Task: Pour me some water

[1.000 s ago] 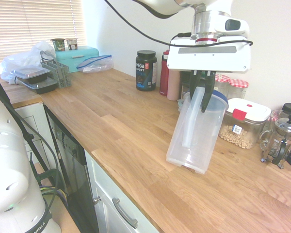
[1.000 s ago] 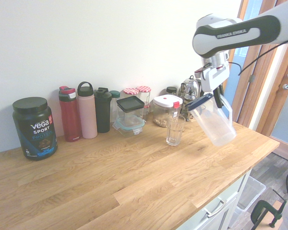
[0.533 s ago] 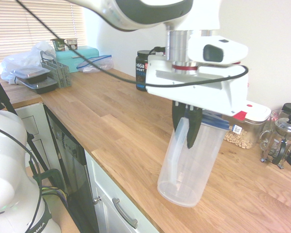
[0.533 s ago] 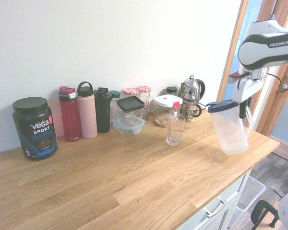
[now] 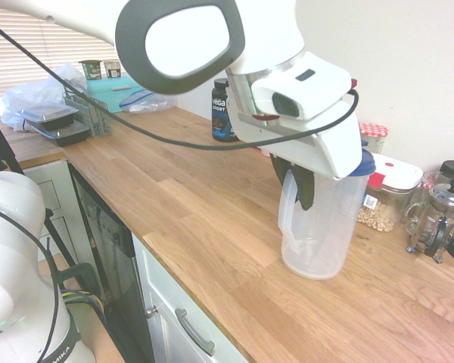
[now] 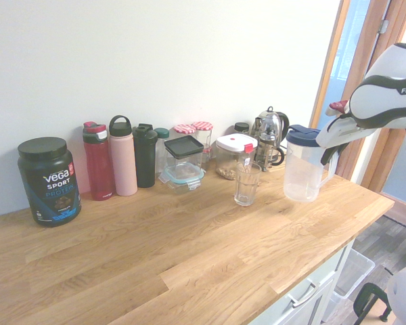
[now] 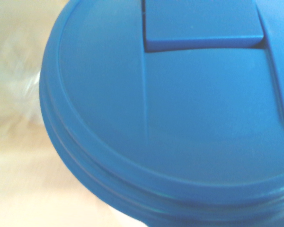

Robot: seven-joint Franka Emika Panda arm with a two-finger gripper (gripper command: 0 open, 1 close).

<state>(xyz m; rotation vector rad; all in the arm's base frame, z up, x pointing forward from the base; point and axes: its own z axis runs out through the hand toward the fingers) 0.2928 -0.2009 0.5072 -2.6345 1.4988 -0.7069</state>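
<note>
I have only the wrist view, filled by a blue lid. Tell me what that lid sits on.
Observer: It tops a frosted plastic jug, which stands close to upright in the second exterior view.
Operator: Tell me how the gripper has it.
Observer: The gripper is shut on the jug's handle, at the side of the jug.
Operator: Now give me the glass: where is it, and how does it stand?
Observer: The clear tumbler stands upright on the wooden counter, apart from the jug, in front of the white-lidded container.
</note>
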